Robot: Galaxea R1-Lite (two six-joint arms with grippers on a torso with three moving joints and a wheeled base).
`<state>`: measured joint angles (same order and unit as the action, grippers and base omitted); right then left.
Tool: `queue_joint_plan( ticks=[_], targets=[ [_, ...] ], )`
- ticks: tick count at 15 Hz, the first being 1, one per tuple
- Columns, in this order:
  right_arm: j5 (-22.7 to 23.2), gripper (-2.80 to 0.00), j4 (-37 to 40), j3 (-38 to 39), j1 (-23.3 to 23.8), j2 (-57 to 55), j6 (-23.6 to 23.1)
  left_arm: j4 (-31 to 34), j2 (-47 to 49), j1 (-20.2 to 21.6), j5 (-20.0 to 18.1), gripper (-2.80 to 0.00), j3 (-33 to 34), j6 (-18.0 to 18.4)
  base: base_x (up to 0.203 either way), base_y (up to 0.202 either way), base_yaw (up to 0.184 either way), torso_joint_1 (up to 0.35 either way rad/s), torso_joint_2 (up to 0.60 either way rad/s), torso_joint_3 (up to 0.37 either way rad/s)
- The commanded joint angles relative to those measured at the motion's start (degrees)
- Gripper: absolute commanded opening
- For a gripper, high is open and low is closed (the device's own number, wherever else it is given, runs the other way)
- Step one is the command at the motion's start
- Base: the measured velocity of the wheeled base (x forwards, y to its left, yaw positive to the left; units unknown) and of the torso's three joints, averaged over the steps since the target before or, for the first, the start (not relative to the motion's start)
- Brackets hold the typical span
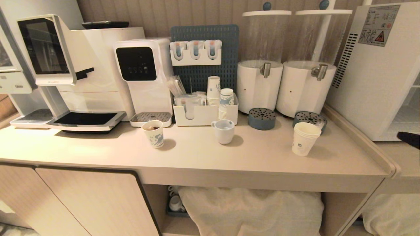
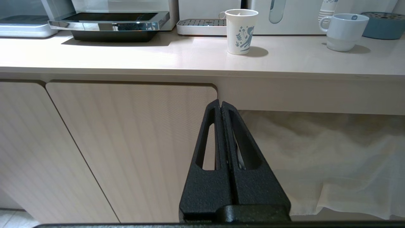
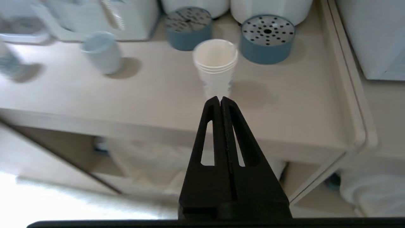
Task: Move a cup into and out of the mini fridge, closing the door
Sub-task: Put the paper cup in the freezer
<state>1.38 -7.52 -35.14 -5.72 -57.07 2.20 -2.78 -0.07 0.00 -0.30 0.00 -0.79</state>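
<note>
Pale beige laminate covers the long table (image 1: 197,154), which has a raised lip along its right edge and a ribbed wall panel behind it. Along the back stand a coffee machine (image 1: 75,68), a white water dispenser (image 1: 144,75), a blue pegboard (image 1: 205,55) above a white organiser with stacked cups, and two white drink dispensers (image 1: 282,85) with metal taps, each with a round blue drip tray before it. The cup (image 1: 305,138) stands upright near the table's right end, just in front of the right-hand blue drip tray (image 1: 310,118). The mini fridge (image 1: 377,72) sits at the far right, on a lower surface beside the table, its vented side with a warning sticker facing the table. A paper cup with blue drawings (image 1: 153,133) and a squat white mug (image 1: 223,130) stand apart near the middle. Beneath the table are pale cabinet doors on the left and an open bay holding white cloth (image 1: 249,209).

The right gripper (image 3: 220,98) hangs in front of the table's edge, aimed at the cup but short of it, its fingers pressed together on nothing. The left gripper (image 2: 220,103) sits low before a cabinet door, fingers likewise closed and empty.
</note>
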Motion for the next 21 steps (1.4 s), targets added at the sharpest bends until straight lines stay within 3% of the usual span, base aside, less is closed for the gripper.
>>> queue_joint_plan(
  ticks=[1,3,9,12,16,18,21],
  targets=[
    [0.09,-2.80,-14.82,6.36,1.06,-9.46,-1.06,-0.03,0.07,0.00,0.01,-2.80,0.93,-0.07,0.000,0.000,0.000,0.000,0.00,0.000],
    [0.10,-2.80,-24.27,10.56,1.44,-14.95,-2.13,-0.03,0.07,0.00,-0.05,-2.80,0.97,-0.05,0.000,0.000,0.000,0.000,0.00,0.000],
    [1.48,-2.80,-42.80,18.02,1.63,-30.15,-5.58,-0.03,0.07,0.00,0.04,-2.80,0.97,-0.09,0.000,0.000,0.000,0.000,0.00,0.000],
    [11.55,-2.80,-50.17,20.24,7.08,-37.12,-4.98,-0.03,0.07,0.00,0.04,-2.80,0.97,-0.09,0.000,0.000,0.000,0.000,0.00,0.000],
    [18.00,-2.80,-52.39,21.24,14.34,-39.87,-5.12,-0.03,0.07,0.00,0.04,-2.80,0.97,-0.09,0.000,0.000,0.000,0.000,0.00,0.000],
    [23.92,-2.80,-53.00,21.14,19.32,-41.25,-5.43,-0.03,0.07,0.00,0.04,-2.80,0.97,-0.09,0.000,0.000,0.000,0.000,0.00,0.000],
    [27.06,-2.80,-56.78,22.64,21.41,-46.02,-8.85,-0.03,0.07,0.00,-0.04,-2.80,0.97,-0.09,0.000,0.000,0.000,0.000,0.00,0.000]
  ],
)
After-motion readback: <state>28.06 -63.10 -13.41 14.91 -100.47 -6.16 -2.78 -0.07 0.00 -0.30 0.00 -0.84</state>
